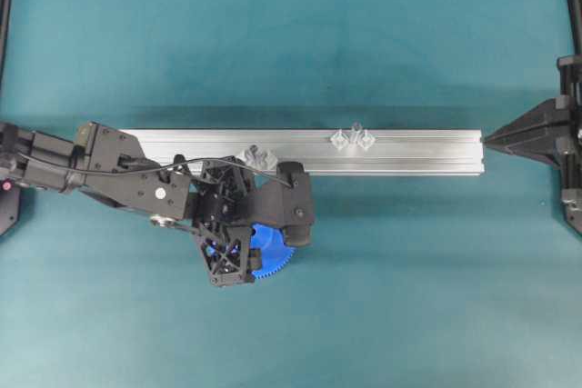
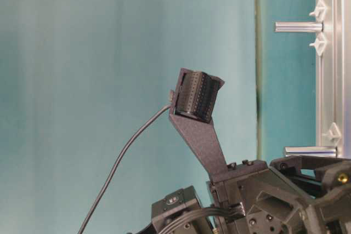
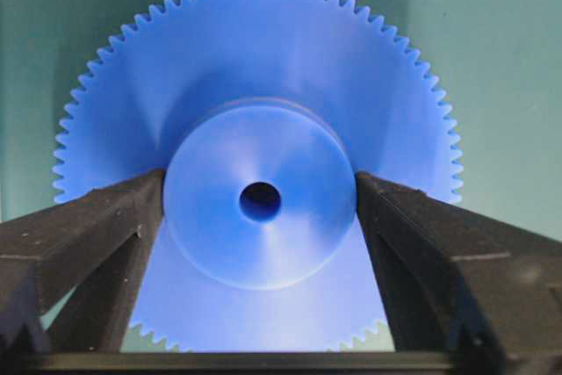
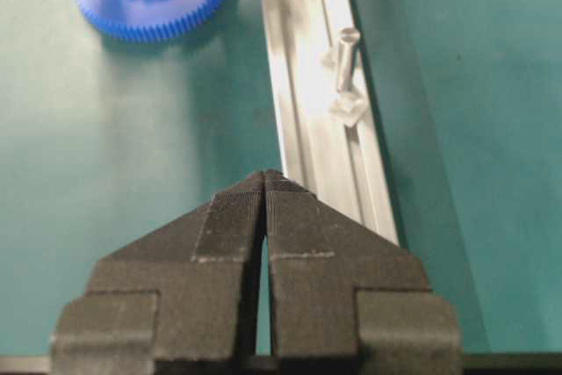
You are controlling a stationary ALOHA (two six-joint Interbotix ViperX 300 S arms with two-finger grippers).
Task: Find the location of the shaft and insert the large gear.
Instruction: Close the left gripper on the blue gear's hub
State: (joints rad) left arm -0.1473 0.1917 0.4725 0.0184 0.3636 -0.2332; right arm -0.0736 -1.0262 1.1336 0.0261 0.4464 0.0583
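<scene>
Below my left gripper, the large gear is lying mostly hidden on the mat, jaws pinching its hub; the shaft is standing farther right on the rail; my right gripper is resting pressed together.

Black arms, ribbed hands

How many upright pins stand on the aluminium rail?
2. One shaft stands right of the rail's middle; the other shaft beside the left arm, which may hide more.
</scene>
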